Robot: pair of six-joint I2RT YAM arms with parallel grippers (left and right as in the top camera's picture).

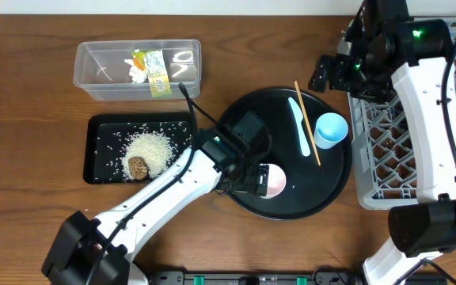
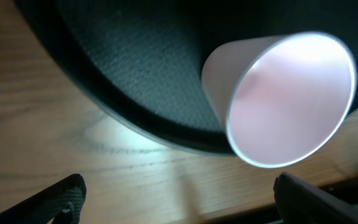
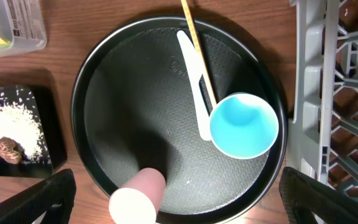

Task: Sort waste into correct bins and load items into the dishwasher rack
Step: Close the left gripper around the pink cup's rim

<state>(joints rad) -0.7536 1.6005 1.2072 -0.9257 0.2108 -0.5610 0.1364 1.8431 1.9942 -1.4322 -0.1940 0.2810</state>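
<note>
The grey dishwasher rack is the biggest thing here. It looks stiff and heavy, and it sits at the right side of the table, so it can stay put.

The pink cup looks like the next thing to pick up. It stands upright by the rim of the round black tray, with its open mouth facing up. That gripper's fingers are spread wide apart and hold nothing.

The cup looks light, thin and smooth. I think it may tip over if it gets a bump, and a hard squeeze may bend it. A good hold would be across its round wall near the mouth, with a soft pinch.

The right gripper hangs above the round tray. It is wide open too, and empty.

The clear tub and the shallow black tray sit well apart from the cup, to the left.

The light blue cup stands upright on the round tray, near the rack. The white utensil lies just beside it, and the thin chopstick lies alongside that.

Nothing sits between the pink cup and the open fingers. The tray's raised rim is the only thing they could bump.
</note>
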